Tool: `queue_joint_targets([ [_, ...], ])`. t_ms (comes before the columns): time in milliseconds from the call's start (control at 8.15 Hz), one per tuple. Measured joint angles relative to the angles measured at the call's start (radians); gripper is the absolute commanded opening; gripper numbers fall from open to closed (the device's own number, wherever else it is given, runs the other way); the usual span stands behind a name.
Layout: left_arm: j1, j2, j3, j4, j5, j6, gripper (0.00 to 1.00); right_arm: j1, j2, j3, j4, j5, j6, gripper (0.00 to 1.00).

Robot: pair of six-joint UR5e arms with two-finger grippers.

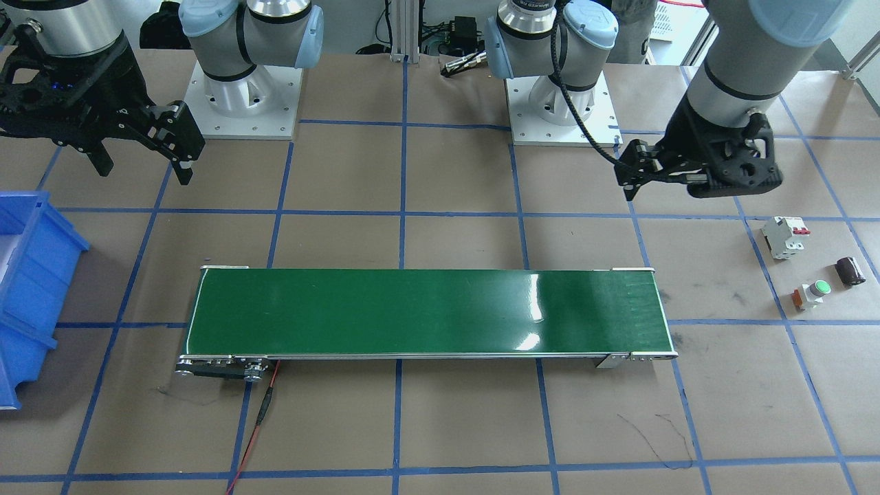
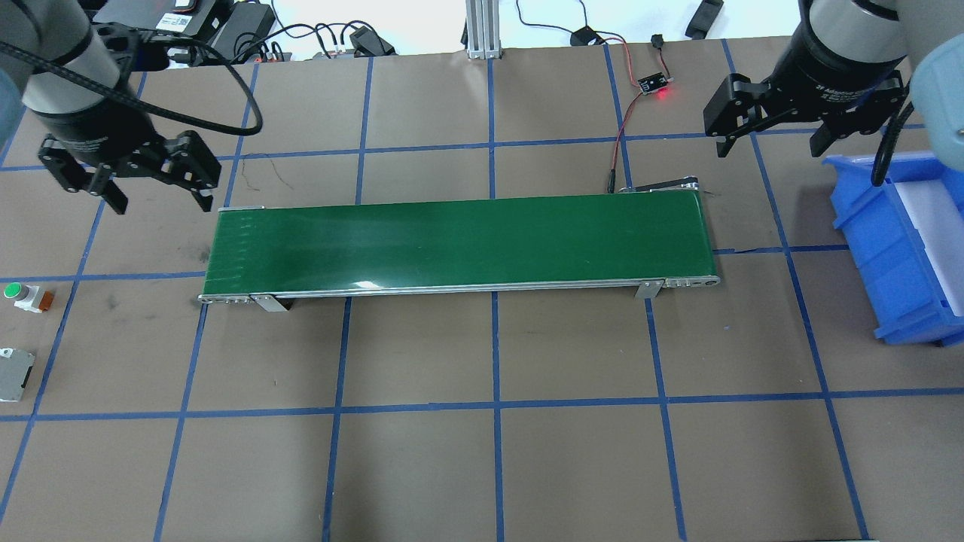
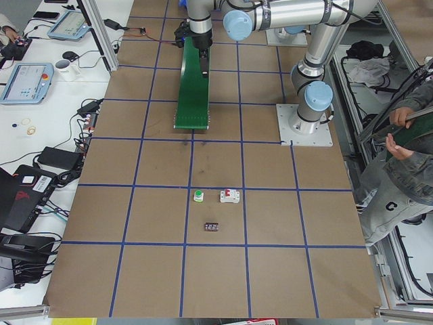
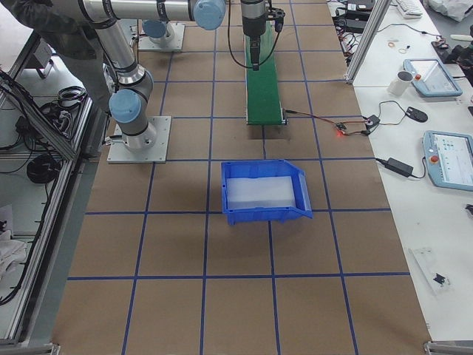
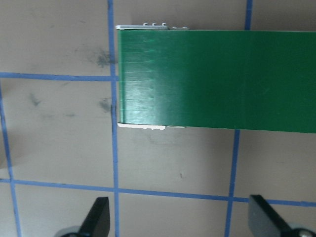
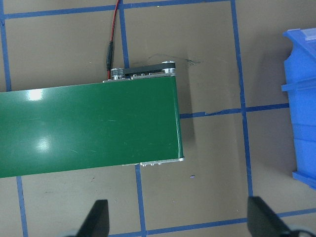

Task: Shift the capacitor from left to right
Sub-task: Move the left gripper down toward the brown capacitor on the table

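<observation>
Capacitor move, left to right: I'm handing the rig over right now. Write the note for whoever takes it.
Left gripper: open, empty, above the table by the left end of the green conveyor belt.
Right gripper: open, empty, by the belt's right end, near the blue plastic bin.
Small dark maroon cylindrical capacitor: lying on the table at the robot's far left, apart from the white boxy circuit breaker and the green-topped push button.
Done: nothing; capacitor untouched.
Left: grasp it with the left gripper and get it to the right side, probably via the belt.
</observation>
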Motion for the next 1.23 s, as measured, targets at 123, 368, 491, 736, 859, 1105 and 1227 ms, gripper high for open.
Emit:
queue_joint_targets([
  [123, 0.063, 0.014, -0.001, -0.001, 0.023, -0.006, 1.00, 0.000, 0.000, 0.000, 0.000, 0.000, 0.000, 1.00],
  [368, 0.244, 0.017, -0.009, -0.012, -0.011, -0.008, 1.00, 0.000, 0.001, -0.001, -0.001, -0.002, -0.004, 1.00],
  [491, 0.342, 0.016, -0.012, -0.020, -0.025, -0.004, 1.00, 0.000, 0.001, -0.001, -0.002, -0.002, -0.005, 1.00],
  [736, 0.532, 0.004, -0.021, -0.062, 0.004, 0.051, 1.00, 0.000, 0.002, -0.001, -0.003, -0.003, -0.006, 1.00],
  [859, 0.611, -0.009, -0.023, -0.066, 0.066, 0.084, 1.00, 0.000, 0.002, -0.001, -0.003, -0.002, -0.006, 1.00],
  [1105, 0.711, -0.048, -0.020, -0.033, 0.180, 0.203, 1.00, 0.000, 0.002, -0.001, -0.004, -0.002, -0.006, 1.00],
  [1227, 0.749, -0.073, -0.018, -0.016, 0.200, 0.278, 1.00, 0.000, 0.002, -0.001, -0.004, -0.003, -0.007, 1.00],
])
